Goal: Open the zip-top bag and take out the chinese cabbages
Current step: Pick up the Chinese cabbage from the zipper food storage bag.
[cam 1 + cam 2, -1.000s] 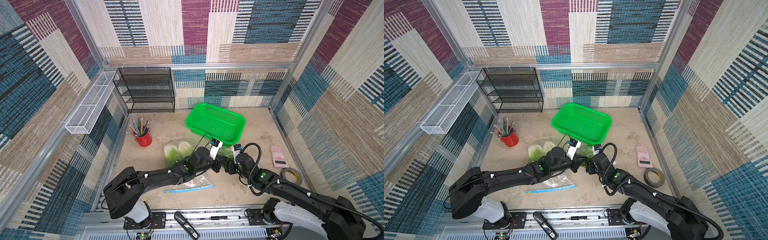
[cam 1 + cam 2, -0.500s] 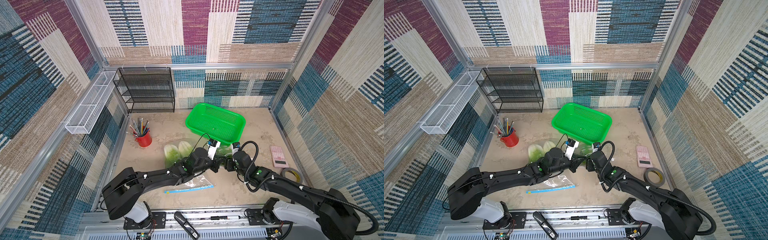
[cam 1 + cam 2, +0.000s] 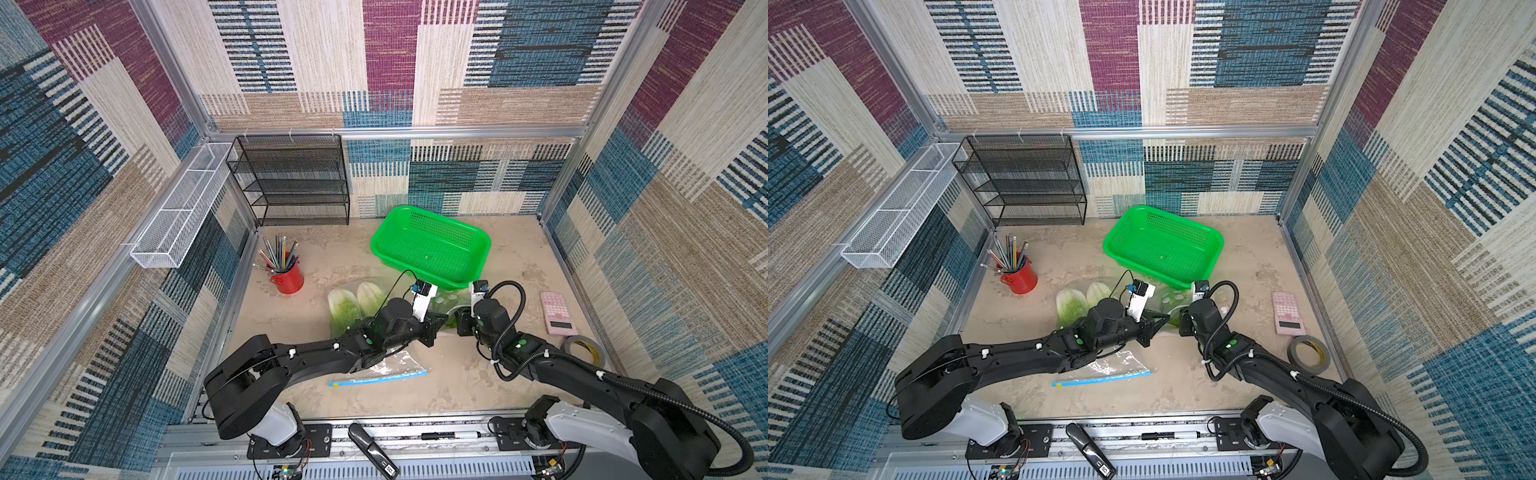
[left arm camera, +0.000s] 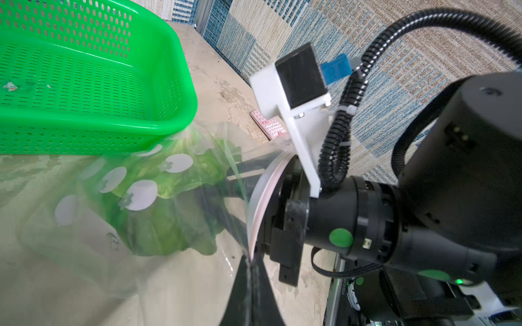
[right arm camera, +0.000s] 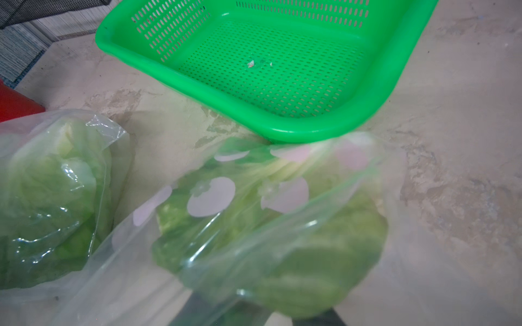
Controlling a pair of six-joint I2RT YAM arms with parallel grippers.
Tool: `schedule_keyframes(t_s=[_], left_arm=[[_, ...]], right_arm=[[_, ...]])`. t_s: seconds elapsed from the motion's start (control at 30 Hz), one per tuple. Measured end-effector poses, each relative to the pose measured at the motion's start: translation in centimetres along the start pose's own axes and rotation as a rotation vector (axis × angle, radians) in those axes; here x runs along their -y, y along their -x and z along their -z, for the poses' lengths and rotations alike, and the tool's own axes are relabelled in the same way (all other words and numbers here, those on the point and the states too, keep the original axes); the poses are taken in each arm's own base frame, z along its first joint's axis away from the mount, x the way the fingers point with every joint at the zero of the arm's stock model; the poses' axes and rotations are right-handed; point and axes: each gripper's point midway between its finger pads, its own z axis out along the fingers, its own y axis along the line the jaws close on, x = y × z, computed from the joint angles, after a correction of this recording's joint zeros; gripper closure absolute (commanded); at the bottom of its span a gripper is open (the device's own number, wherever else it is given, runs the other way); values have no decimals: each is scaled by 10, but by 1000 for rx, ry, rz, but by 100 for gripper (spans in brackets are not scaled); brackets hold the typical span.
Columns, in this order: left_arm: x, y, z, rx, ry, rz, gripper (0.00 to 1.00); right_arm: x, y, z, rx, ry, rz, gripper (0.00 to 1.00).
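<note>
While the left gripper is pressed together on the lower end of the spotted bag rim, the mouth stands bowed open toward the right arm. Judged: the pinch anchors the bag so the other tool can work through the opening. The right gripper is at that mouth. Its fingers stand apart on either side of the leafy end of a cabbage. Whether they press on it cannot be told; the view is blurred, with film glare over everything.

Cabbage: one head lies inside the spotted bag on the table, the bag's far end against the basket. Its crinkled mid-green leaves point toward the grippers and its paler ribbed stem end toward the basket. White dots printed on the film partly mask it.

Two more cabbages lie side by side in a clear bag just beside, with their pale bases away from the arms. None are out yet.
</note>
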Motion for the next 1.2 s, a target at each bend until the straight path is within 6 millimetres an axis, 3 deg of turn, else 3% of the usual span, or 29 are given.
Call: schedule_keyframes(t_s=[0.3,0.9,1.07,1.2], left_arm=[[-3,-4,-3,-11,10,-3,100],[-10,0,-6,-8,92,-36,100],[-9,1,-6,-9,105,-57,100],[-6,3,-7,-5,110,-73,100]], right_arm=[[1,12,7,27,78,29,89],[-8,35,22,3,117,51,93],[-5,25,20,-31,108,55,86],[-1,15,19,-51,102,49,70]])
